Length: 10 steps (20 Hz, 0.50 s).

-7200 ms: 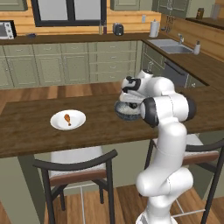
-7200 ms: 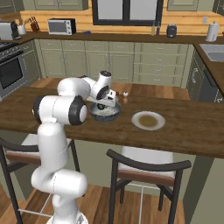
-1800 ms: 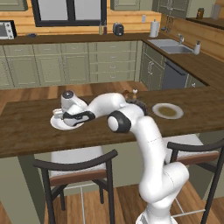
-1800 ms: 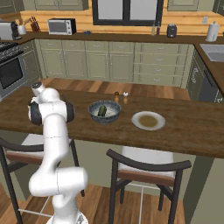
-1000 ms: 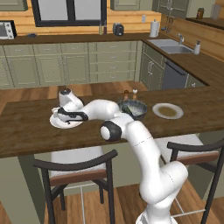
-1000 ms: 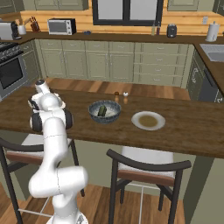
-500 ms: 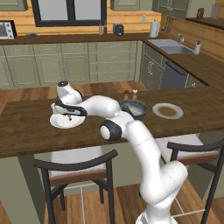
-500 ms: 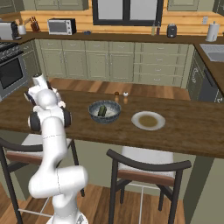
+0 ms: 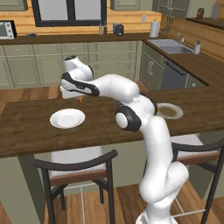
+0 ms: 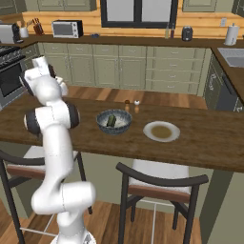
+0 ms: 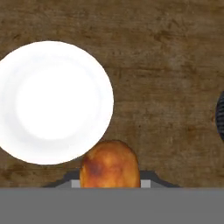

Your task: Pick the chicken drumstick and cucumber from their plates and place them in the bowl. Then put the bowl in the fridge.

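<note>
- Left base view:
- Gripper [image 9: 78, 98] of the white arm hangs above the dark wooden counter [image 9: 26, 127], up and to the right of a round plain white plate [image 9: 67, 118] that lies bare.
- A small orange-brown chicken drumstick [image 9: 80, 98] peeks out just under the hand, pinched between the jaws and off the plate.
- A second white plate [image 9: 168, 111] with a brownish centre lies further right on the same counter, partly behind the arm.
- Behind the counter run green cabinets [image 9: 109, 54]; a steel sink [image 9: 169, 46] sits in the wooden worktop at the right.

- Right base view:
- The round, deep, dark grey-blue ribbed bowl [image 10: 114, 122] stands on the counter near its middle, with the dark green glossy cucumber [image 10: 111, 120] lying inside it.
- The brown-centred white plate [image 10: 161, 131] lies just to the right of the bowl, apart from it.
- Two small shakers [image 10: 131, 102] stand behind the bowl at the counter's far edge.
- The arm's white upper links rise at the left of the bowl, well apart from it.
- A microwave [image 10: 67, 28] sits on the back worktop.

- Hand view:
- The drumstick [image 11: 109, 169] sits at the bottom, held between the two finger tips [image 11: 148, 180], which press on its sides.
- The bare white plate [image 11: 50, 102] lies below on the wood, to the upper left of the drumstick.
- A dark curved edge at the right border is too little to name.
</note>
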{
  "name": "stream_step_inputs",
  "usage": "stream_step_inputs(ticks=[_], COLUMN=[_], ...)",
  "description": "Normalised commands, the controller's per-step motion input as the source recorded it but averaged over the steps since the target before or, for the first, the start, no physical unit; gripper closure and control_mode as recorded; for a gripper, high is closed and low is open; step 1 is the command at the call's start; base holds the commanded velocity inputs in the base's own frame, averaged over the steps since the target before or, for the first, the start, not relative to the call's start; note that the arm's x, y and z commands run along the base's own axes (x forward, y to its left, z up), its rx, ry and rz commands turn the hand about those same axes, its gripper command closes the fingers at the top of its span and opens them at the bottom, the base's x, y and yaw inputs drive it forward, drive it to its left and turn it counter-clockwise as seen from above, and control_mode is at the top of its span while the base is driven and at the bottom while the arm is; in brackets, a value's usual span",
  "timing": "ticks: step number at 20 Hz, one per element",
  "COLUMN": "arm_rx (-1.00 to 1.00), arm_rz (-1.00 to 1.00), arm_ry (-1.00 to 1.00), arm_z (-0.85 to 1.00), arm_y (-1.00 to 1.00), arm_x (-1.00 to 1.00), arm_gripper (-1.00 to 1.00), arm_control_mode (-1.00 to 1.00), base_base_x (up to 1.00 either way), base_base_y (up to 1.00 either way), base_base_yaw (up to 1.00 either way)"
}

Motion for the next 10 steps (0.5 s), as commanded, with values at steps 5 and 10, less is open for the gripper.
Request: stream_step_inputs(ticks=[5, 10], arm_rx=[0.03, 0.00], arm_rz=[0.00, 0.00], arm_ry=[0.00, -0.13], arm_z=[0.30, -0.14], arm_y=[-1.00, -1.00], arm_x=[-0.92, -0.97], arm_gripper=[1.00, 1.00], arm_control_mode=[-1.00, -1.00], base_base_x=[0.00, 0.00], base_base_y=[0.00, 0.00], base_base_yaw=[0.00, 0.00])
